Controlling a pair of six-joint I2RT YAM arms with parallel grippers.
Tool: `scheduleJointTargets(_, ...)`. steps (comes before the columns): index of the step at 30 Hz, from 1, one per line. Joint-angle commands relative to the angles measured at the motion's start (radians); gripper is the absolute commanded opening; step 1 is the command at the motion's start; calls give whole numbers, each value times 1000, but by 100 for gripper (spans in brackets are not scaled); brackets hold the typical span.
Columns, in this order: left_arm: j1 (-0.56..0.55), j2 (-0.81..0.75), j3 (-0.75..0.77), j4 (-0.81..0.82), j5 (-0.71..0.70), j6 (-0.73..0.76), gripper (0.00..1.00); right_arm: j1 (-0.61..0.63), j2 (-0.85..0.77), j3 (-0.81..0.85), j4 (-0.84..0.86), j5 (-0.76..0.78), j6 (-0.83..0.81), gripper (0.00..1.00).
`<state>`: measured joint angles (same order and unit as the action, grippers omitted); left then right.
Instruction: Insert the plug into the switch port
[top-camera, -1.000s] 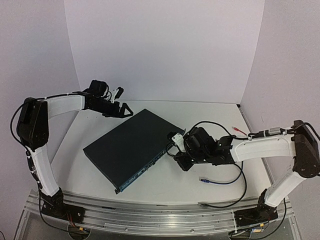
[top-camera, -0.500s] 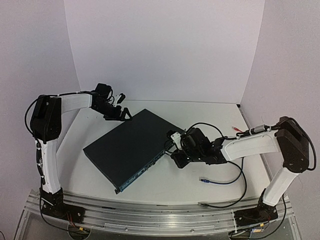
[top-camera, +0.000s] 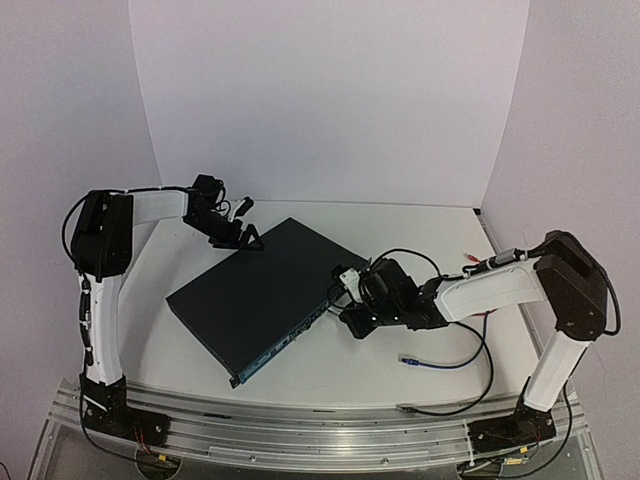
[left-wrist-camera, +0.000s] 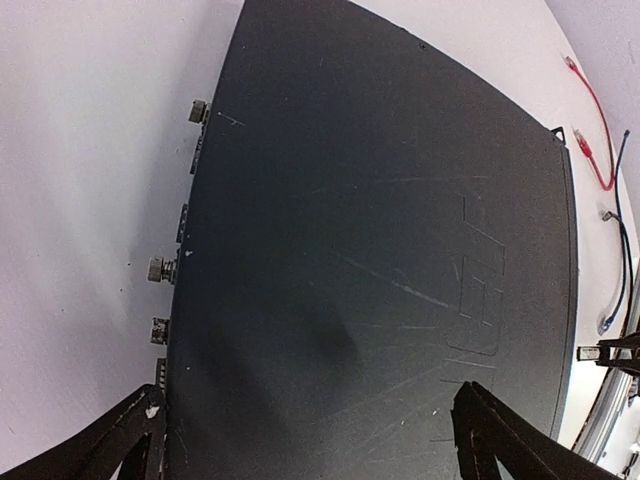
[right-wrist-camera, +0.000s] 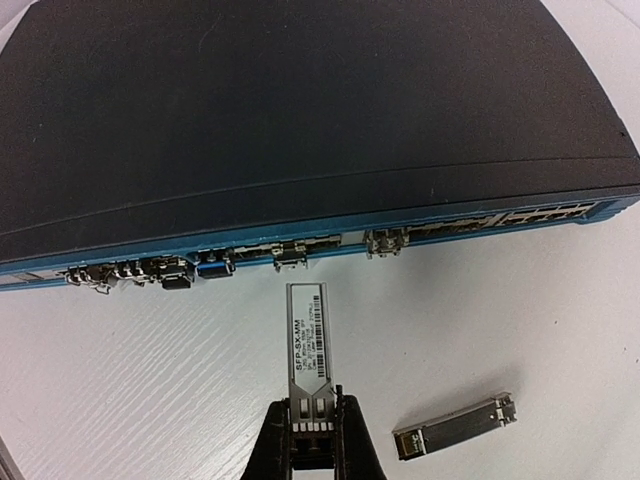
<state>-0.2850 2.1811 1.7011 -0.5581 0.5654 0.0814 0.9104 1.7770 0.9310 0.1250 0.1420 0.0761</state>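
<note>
The switch (top-camera: 258, 292) is a flat dark box lying at an angle on the table, its blue port face (right-wrist-camera: 300, 250) turned toward my right gripper. My right gripper (right-wrist-camera: 312, 440) is shut on the plug (right-wrist-camera: 308, 335), a silver module with a white label. The plug points at the port row and its tip stops a short gap from the face. In the top view the right gripper (top-camera: 356, 298) sits just off the switch's right edge. My left gripper (top-camera: 240, 238) is open over the switch's far corner; the left wrist view shows its fingers (left-wrist-camera: 120, 440) spread above the dark lid (left-wrist-camera: 380, 250).
A second silver module (right-wrist-camera: 455, 425) lies on the table to the right of the held plug. A blue-tipped cable (top-camera: 412, 358) and a black cable loop lie near the right arm. A red cable (top-camera: 480, 262) lies at the back right.
My left gripper has swung in and down toward the switch's far corner. My right gripper has crept left toward the port face with the plug in it.
</note>
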Motion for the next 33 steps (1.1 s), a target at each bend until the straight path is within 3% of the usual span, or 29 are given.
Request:
scheduleJointTargets(1, -10, 27, 35, -65, 123, 56, 96, 0, 29, 36, 44, -17, -20, 0)
scheduleJointTargets(7, -9, 51, 46, -116, 143, 98, 92, -1, 57, 65, 50, -38, -22, 0)
scheduleJointTargets(33, -11, 107, 69, -201, 188, 186, 91, -2, 111, 100, 84, 6, -37, 0)
